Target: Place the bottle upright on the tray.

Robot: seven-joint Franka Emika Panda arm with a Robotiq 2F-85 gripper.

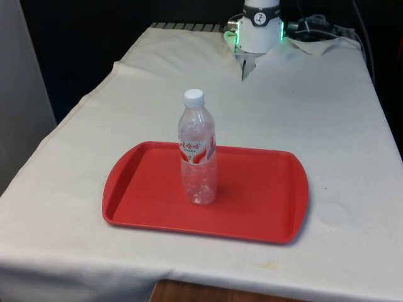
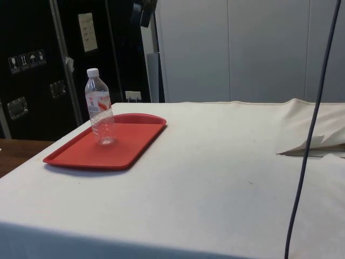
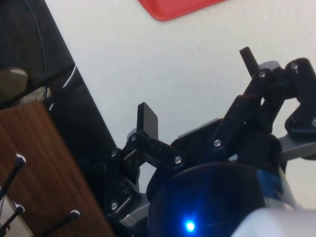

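— Where is the clear plastic water bottle [image 1: 198,151] with the white screw cap and the red-and-white label?

— It stands upright on the flat red plastic tray [image 1: 264,201] with rounded corners, inside the raised rim and somewhat off the tray's centre. Both the front view and the side view show it vertical, cap up, nothing touching it. It looks empty or nearly so, though through the crinkled plastic I can't tell for sure.

— And the claw?

— The black two-finger gripper [image 3: 197,84] is well apart from the bottle, up over bare white tablecloth [image 3: 163,64]. Its fingers [image 3: 147,121] are spread wide, cloth showing between them, and they hold nothing.

— How much of the tray shows from the claw's camera?

— Just one rounded red corner [image 3: 173,7], cut off by the picture's edge, out beyond the fingertips. The bottle itself lies outside that picture.

— What else is around the claw?

— To one side of it the cloth ends at the table's edge, then comes a dark gap and a brown wooden surface [image 3: 49,173]. A few thin dark rods with pale tips [image 3: 17,163] cross that wood; what they are is hard to make out.

— And the arm?

— In the front view only the white arm base [image 1: 259,28] shows at the table's far end, cropped at the top.
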